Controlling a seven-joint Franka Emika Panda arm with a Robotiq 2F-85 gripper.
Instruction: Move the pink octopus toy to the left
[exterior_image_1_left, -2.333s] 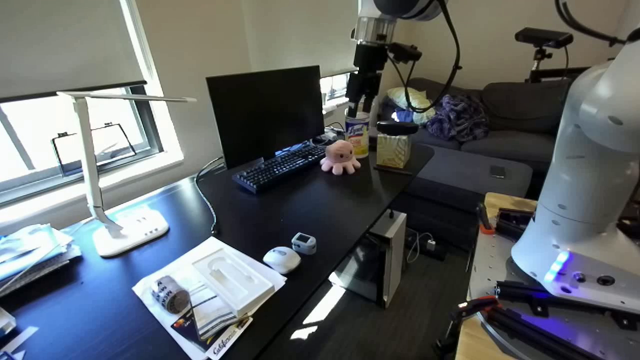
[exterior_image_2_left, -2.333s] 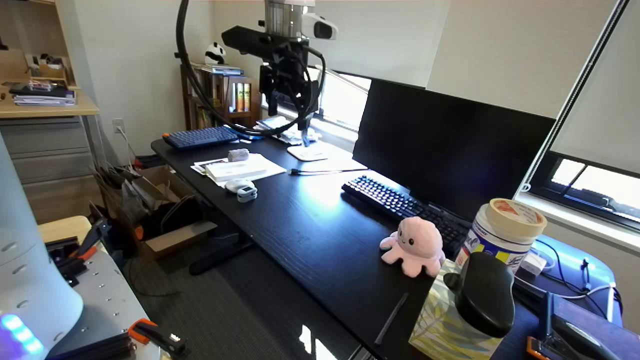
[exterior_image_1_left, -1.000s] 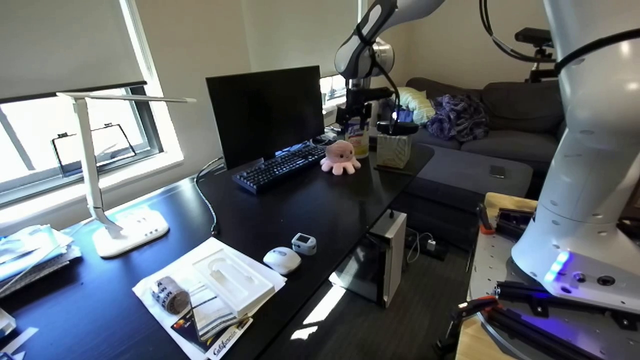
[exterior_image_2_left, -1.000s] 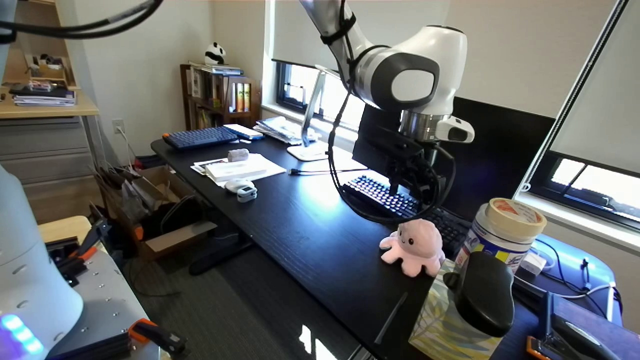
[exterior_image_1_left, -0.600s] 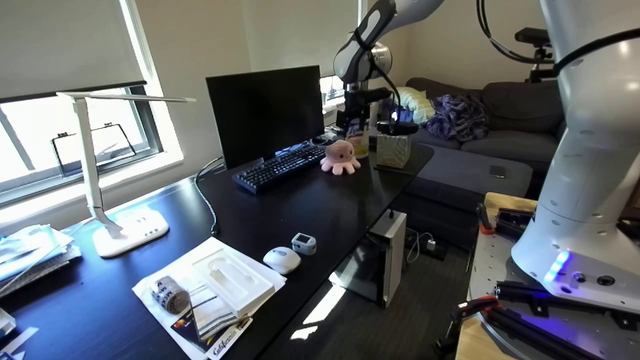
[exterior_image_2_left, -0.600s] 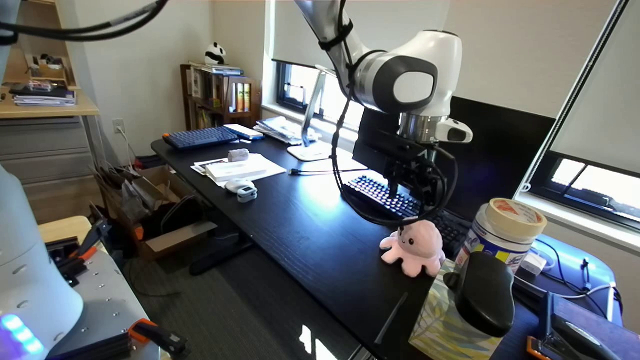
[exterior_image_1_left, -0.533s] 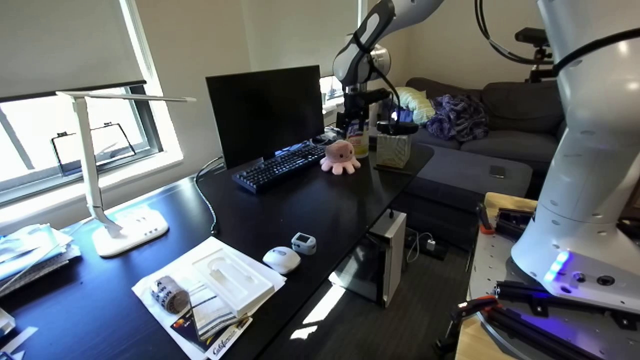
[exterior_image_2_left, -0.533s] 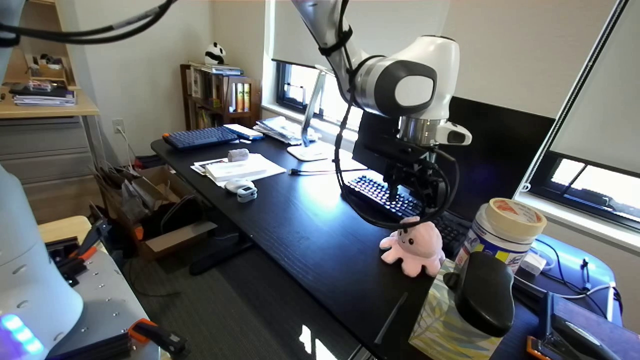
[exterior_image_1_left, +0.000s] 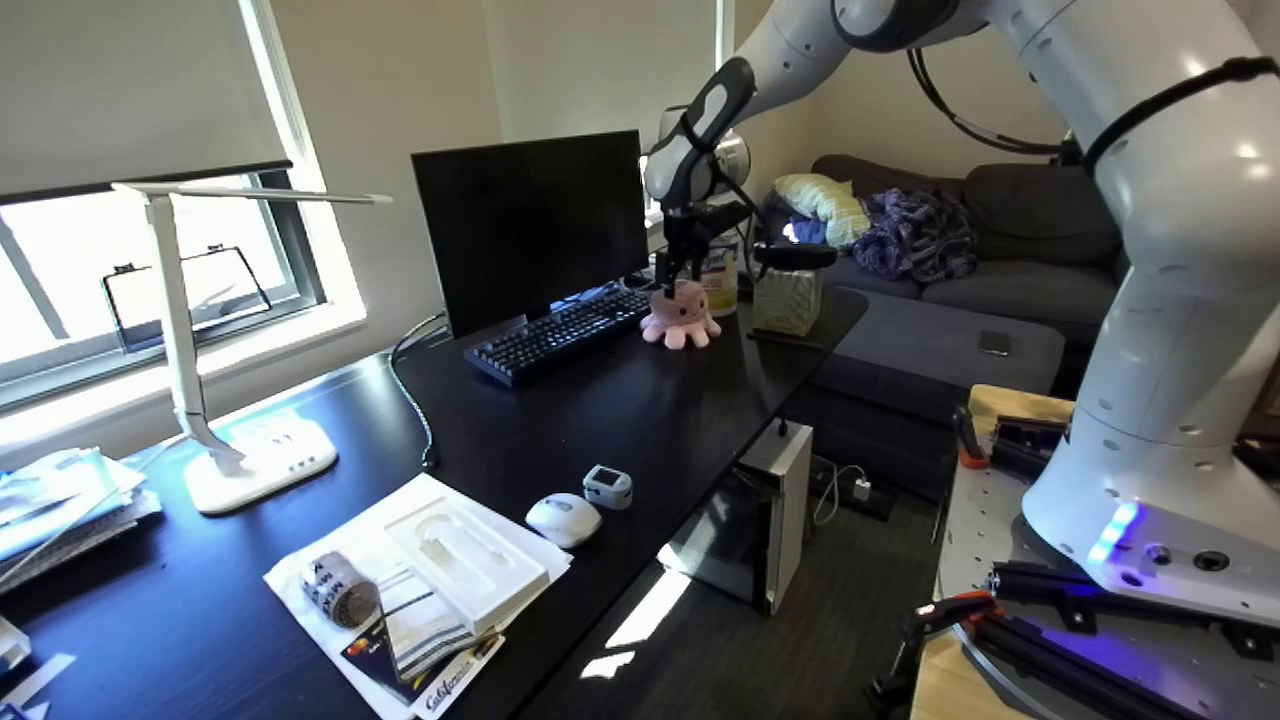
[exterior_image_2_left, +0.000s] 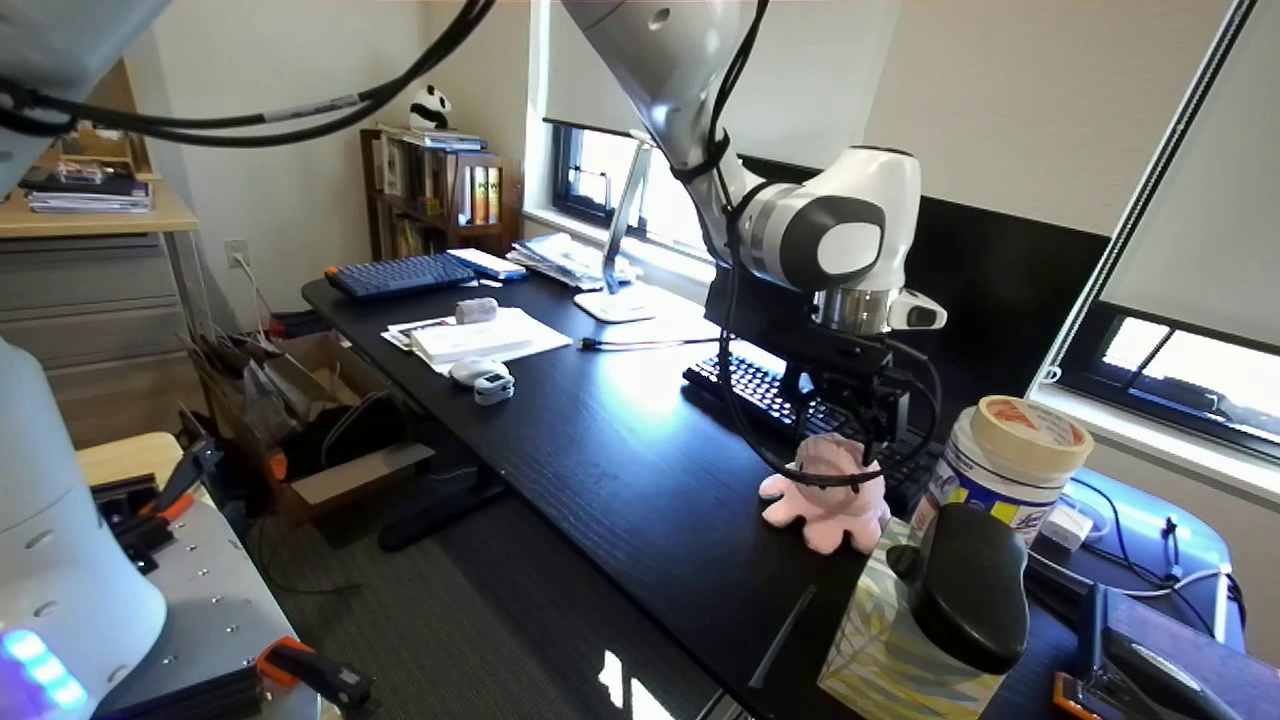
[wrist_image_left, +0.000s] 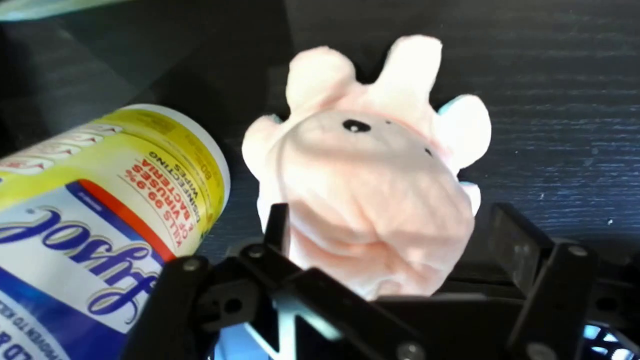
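The pink octopus toy (exterior_image_1_left: 680, 326) sits upright on the dark desk beside the keyboard (exterior_image_1_left: 565, 330) in both exterior views. It also shows in an exterior view (exterior_image_2_left: 825, 512), partly crossed by a black cable. In the wrist view the octopus (wrist_image_left: 370, 175) fills the middle, its rounded head between the fingers. My gripper (wrist_image_left: 400, 235) is open. Its left finger overlaps the head's edge; a gap shows between the head and the right finger. In both exterior views my gripper (exterior_image_2_left: 838, 442) points down at the top of the head. Whether a finger touches the toy I cannot tell.
A Lysol wipes tub (wrist_image_left: 130, 200) stands close beside the toy, with a tape roll (exterior_image_2_left: 1035, 435) on top. A patterned box (exterior_image_2_left: 900, 640) with a black case on it stands nearby. The monitor (exterior_image_1_left: 535, 230) is behind the keyboard. The mouse (exterior_image_1_left: 564, 520) lies farther along the desk.
Earlier my arm swung across to above the octopus. In the last half second the gripper has come down, from above the toy to around its head. The octopus has not moved.
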